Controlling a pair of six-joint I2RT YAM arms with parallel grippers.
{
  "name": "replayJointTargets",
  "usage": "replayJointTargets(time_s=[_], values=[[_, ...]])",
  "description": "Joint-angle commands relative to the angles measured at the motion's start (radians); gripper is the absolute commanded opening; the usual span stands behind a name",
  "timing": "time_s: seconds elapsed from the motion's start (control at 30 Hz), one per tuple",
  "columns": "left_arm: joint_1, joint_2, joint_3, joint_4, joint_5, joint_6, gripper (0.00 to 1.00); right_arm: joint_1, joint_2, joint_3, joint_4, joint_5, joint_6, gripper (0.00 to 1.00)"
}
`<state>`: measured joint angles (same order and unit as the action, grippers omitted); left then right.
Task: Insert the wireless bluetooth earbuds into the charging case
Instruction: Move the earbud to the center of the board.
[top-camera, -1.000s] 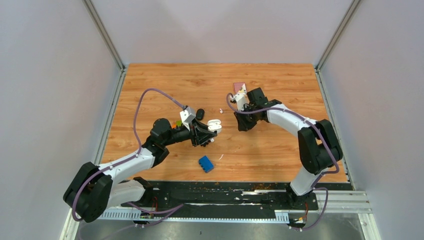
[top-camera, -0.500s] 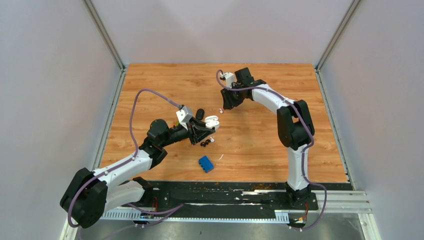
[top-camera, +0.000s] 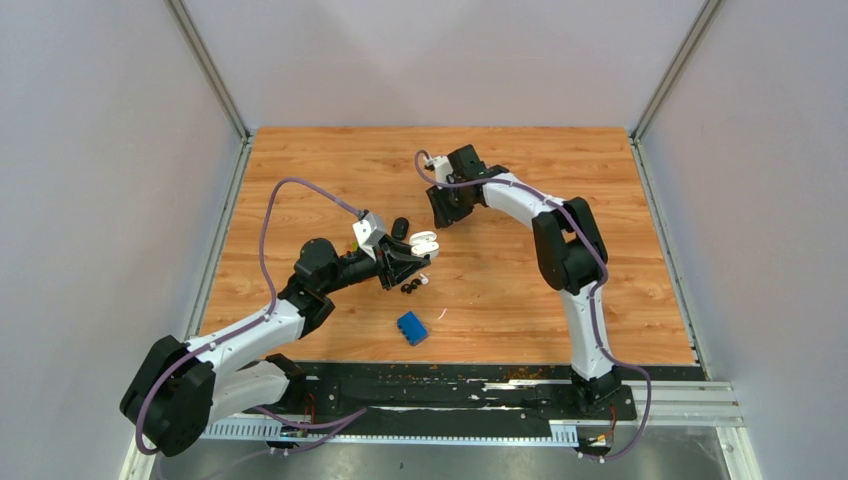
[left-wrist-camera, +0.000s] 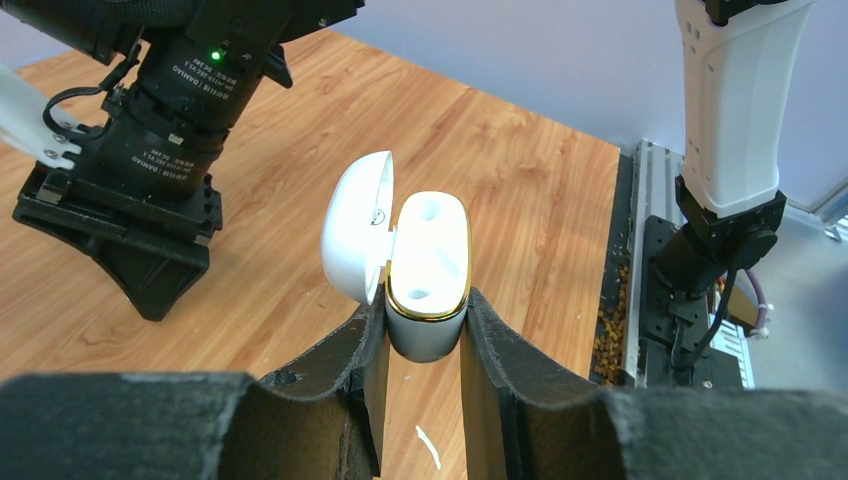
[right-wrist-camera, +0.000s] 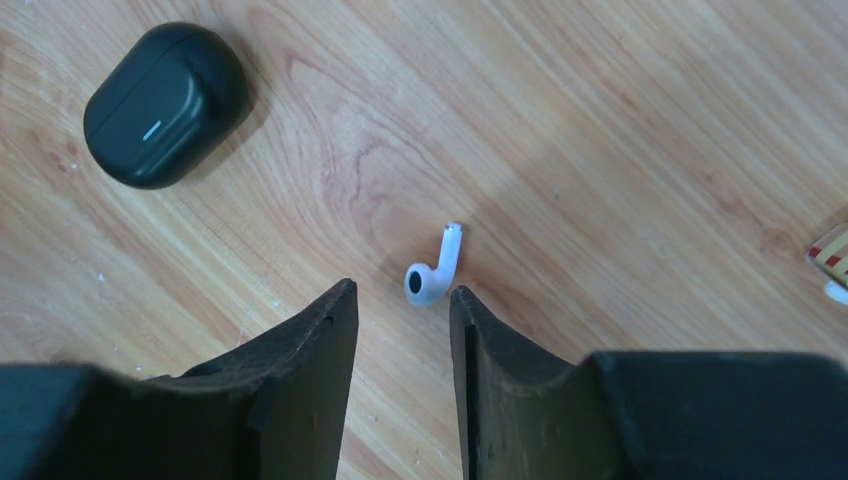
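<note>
My left gripper (left-wrist-camera: 425, 322) is shut on the lower body of a white charging case (left-wrist-camera: 428, 290). The case is held above the table with its lid (left-wrist-camera: 355, 225) hinged open to the left, and both sockets show empty. The same case (top-camera: 424, 243) appears in the top view. One white earbud with a short stem (right-wrist-camera: 430, 272) lies on the wood just ahead of my right gripper (right-wrist-camera: 400, 295). That gripper is open and empty, and the earbud lies close to its right fingertip. Three small black pieces (top-camera: 407, 288) and a small white one (top-camera: 424, 281) lie under the left gripper.
A closed black case (right-wrist-camera: 165, 105) lies on the wood left of the white earbud, also seen as the black case (top-camera: 400, 228) from above. A blue block (top-camera: 411, 327) and a white scrap (top-camera: 441, 314) lie nearer the arm bases. A reddish card (right-wrist-camera: 830, 255) shows at the right edge.
My right arm has swung left and farther back across the table, coming over the white earbud, and its jaws have widened. The left gripper shifted slightly, still holding the white case.
</note>
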<state>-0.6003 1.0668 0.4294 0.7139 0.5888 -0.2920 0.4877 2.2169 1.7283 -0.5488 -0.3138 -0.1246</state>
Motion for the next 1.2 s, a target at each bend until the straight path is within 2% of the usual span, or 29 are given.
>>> replayJointTargets(time_s=[0.0, 0.3, 0.47, 0.67, 0.87, 1.03, 1.1, 1.17], values=[[0.003, 0.000, 0.017, 0.016, -0.003, 0.019, 0.01, 0.000, 0.023, 0.062, 0.019, 0.035, 0.009, 0.37], [0.002, 0.005, 0.019, 0.016, 0.002, 0.016, 0.01, 0.002, 0.043, 0.047, 0.007, 0.041, -0.103, 0.23], [0.003, 0.006, 0.020, 0.018, 0.006, 0.013, 0.01, 0.003, 0.003, 0.006, 0.017, 0.052, -0.209, 0.19], [0.002, 0.005, 0.024, 0.022, 0.012, 0.010, 0.01, 0.000, -0.086, -0.066, -0.043, -0.001, -0.402, 0.18], [0.003, -0.006, 0.023, 0.025, 0.013, 0.011, 0.01, -0.008, -0.256, -0.245, -0.134, -0.078, -0.609, 0.18], [0.002, -0.004, 0.026, 0.031, 0.021, 0.006, 0.01, -0.021, -0.370, -0.366, -0.314, -0.180, -0.828, 0.18], [0.003, 0.000, 0.026, 0.037, 0.024, 0.001, 0.01, -0.024, -0.380, -0.384, -0.365, -0.177, -0.848, 0.18], [0.002, 0.003, 0.026, 0.039, 0.026, -0.002, 0.01, -0.033, -0.355, -0.355, -0.447, -0.211, -0.819, 0.26]])
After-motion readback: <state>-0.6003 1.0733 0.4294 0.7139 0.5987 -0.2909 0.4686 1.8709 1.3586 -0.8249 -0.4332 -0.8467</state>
